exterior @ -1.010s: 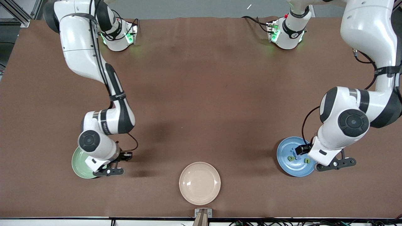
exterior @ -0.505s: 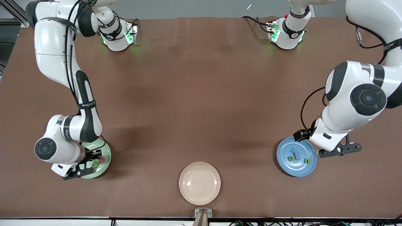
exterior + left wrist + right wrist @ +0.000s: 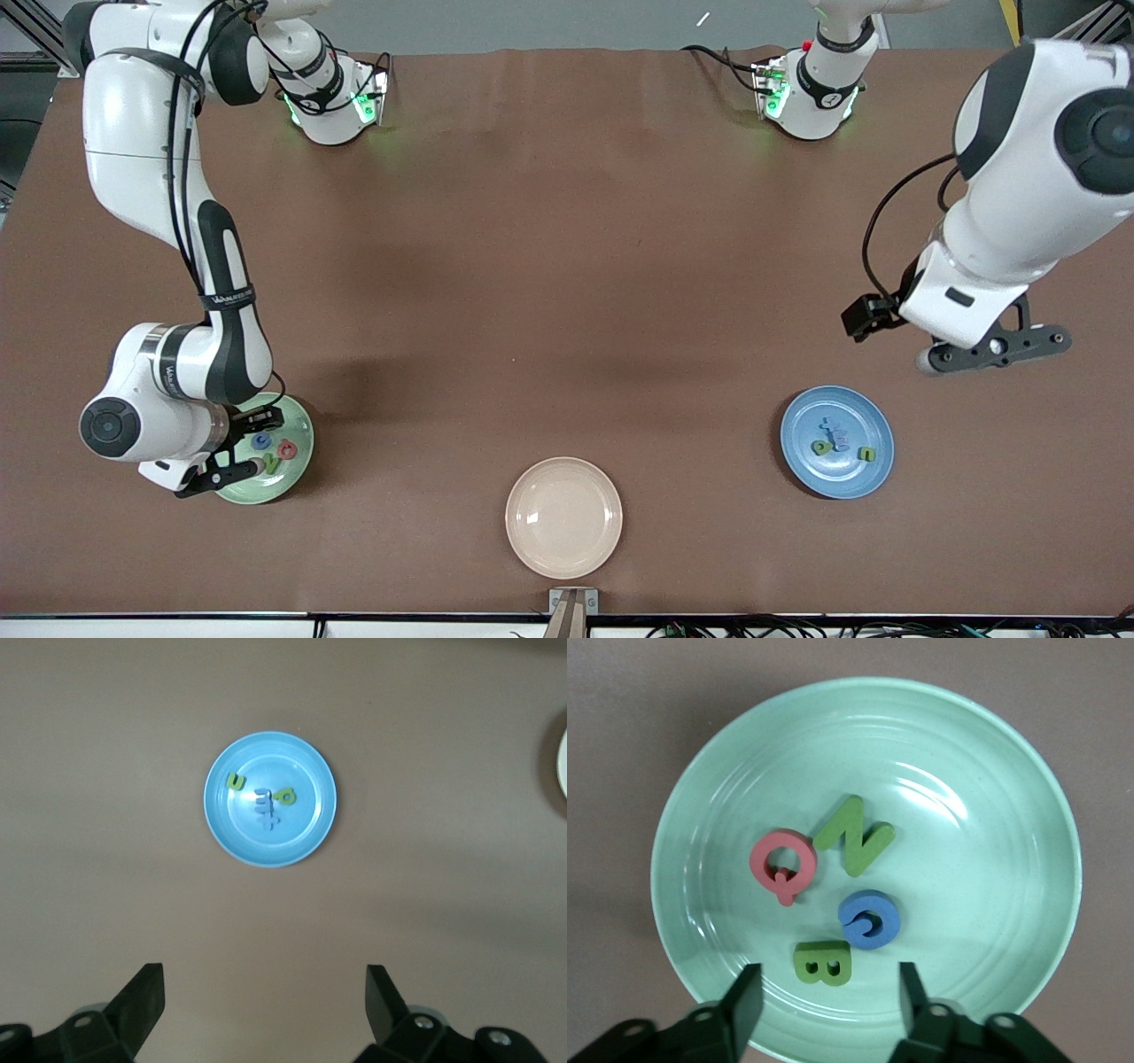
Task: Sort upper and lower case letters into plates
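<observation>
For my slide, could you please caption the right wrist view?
Open right gripper over pale green plate holding four letters.

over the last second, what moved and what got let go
The right pincer shifted across the green plate, opened and let the green B go. The left pincer, open, rose clear of the blue plate. Both plates, the cream plate and other letters stayed.

Left arm raised, right arm low, both jaws apart and empty.
</observation>
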